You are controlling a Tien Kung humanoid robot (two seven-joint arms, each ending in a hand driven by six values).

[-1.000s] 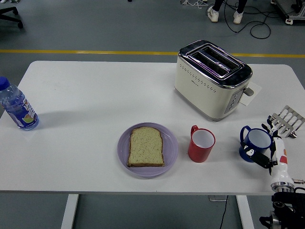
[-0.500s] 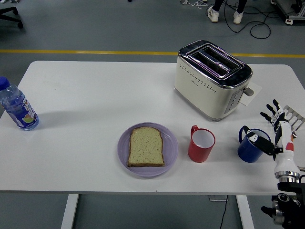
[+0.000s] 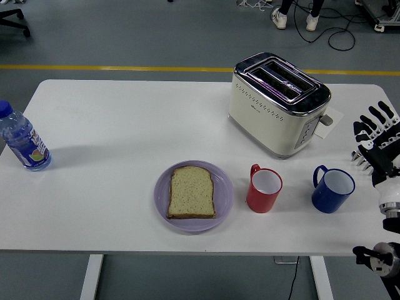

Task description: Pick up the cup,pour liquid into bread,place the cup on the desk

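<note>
A blue cup (image 3: 332, 190) stands upright on the white table (image 3: 112, 125) at the right, handle to its left. A red cup (image 3: 264, 189) stands left of it. A slice of bread (image 3: 192, 192) lies on a lilac plate (image 3: 223, 200) near the front middle. My right hand (image 3: 376, 137) hovers above and to the right of the blue cup, fingers spread, holding nothing and clear of the cup. The left arm does not show.
A cream toaster (image 3: 278, 102) stands at the back right with a paper slip beside it. A water bottle (image 3: 22, 141) stands at the far left edge. A metal rack is partly hidden behind my right hand. A person's feet show on the floor beyond.
My right hand has let go of the blue cup and risen up and to the right, fingers spreading. The cup still stands upright on the table.
</note>
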